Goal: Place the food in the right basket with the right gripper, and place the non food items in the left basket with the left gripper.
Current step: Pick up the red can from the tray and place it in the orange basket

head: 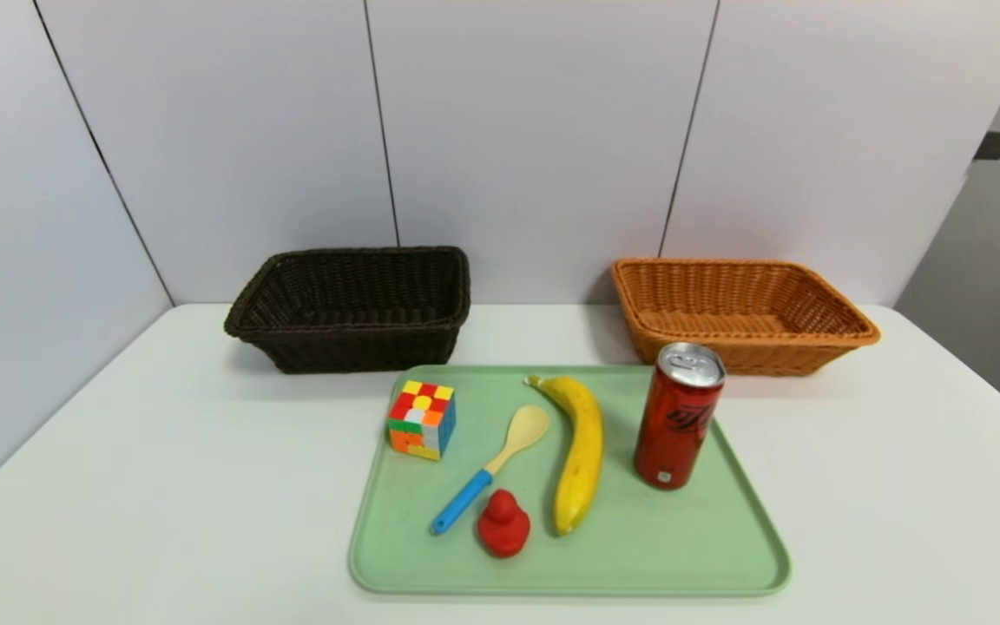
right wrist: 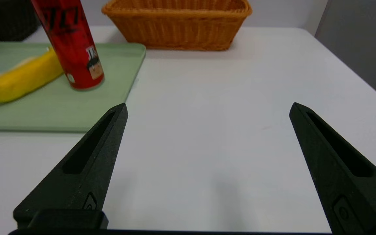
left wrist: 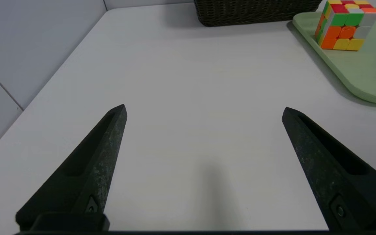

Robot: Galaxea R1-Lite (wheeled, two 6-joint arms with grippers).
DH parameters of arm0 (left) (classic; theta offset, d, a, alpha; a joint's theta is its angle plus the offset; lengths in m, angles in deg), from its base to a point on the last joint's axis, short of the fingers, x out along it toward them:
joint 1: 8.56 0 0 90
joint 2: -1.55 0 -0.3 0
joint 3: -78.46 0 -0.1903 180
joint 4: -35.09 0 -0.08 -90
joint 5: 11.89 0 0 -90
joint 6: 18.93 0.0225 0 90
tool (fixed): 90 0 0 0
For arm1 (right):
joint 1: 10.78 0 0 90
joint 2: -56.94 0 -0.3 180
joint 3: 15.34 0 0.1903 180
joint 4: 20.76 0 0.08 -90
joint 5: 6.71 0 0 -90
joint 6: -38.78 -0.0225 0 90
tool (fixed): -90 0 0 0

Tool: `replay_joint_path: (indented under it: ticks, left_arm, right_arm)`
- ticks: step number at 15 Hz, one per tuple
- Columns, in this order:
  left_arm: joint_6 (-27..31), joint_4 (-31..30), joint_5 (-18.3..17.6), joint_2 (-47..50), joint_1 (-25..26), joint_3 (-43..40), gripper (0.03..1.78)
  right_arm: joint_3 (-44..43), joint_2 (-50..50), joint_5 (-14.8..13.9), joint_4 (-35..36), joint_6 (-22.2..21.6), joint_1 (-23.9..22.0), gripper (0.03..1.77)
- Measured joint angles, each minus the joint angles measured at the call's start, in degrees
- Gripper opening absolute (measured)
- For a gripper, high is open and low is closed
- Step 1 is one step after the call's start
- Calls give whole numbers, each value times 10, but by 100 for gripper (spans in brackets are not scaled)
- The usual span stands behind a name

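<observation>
A pale green tray point(head: 682, 555) holds a yellow banana point(head: 581, 451), an upright red drink can point(head: 678, 417), a multicoloured puzzle cube point(head: 421, 420), a red rubber duck point(head: 503, 523) and a spoon point(head: 491, 469) with a blue handle. Behind it stand the dark brown left basket point(head: 352, 308) and the orange-tan right basket point(head: 739, 312), both with nothing inside. My left gripper point(left wrist: 204, 109) hangs open over bare table, short of the cube point(left wrist: 344, 24). My right gripper point(right wrist: 207, 107) is open over bare table beside the tray point(right wrist: 116, 75), near the can point(right wrist: 73, 42) and banana point(right wrist: 21, 80). Neither arm shows in the head view.
The white table point(head: 161, 486) ends at grey wall panels point(head: 535, 130) right behind the baskets. Bare tabletop lies to the left and right of the tray and between the two baskets.
</observation>
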Motion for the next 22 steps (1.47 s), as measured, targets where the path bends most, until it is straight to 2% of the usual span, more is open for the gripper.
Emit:
replay_joint_path:
  ticks: [1,3,6,8,11,13,14,16,17,19,22]
  left_arm:
    - [0,12,-4,-1,0,22,169]
    - [-1,73,-31,-11,0,86,169]
    - [-4,163,-75,-70,0,182,169]
    - [-6,158,-102,-141,0,223,169]
    - [-7,94,-134,-269,0,248,169]
    - [-5,11,-143,-360,0,240,169]
    - [-4,-39,-145,-403,0,232,169]
    - [-3,-141,-147,-480,-2,216,169]
    - [-2,-179,-148,-512,-8,210,169]
    - [-4,-214,-147,-563,-27,201,169]
    - [-8,-248,-145,-627,-53,194,169]
  right_arm:
    - [-29,-4,3,-7,-10,0,171]
    - [-94,-39,14,-38,-19,0,171]
    - [-185,-126,38,-68,-11,-2,171]
    - [-227,-194,64,-70,-3,-3,171]
    - [-276,-304,132,-52,-6,-2,171]
    - [-285,-381,172,4,-12,3,171]
    - [-283,-418,179,41,-14,12,171]
    - [-256,-487,170,128,-17,56,171]
    - [-234,-518,153,173,-17,83,171]
    - [-199,-562,134,235,-17,129,171]
    - [-169,-614,122,258,-17,167,171]
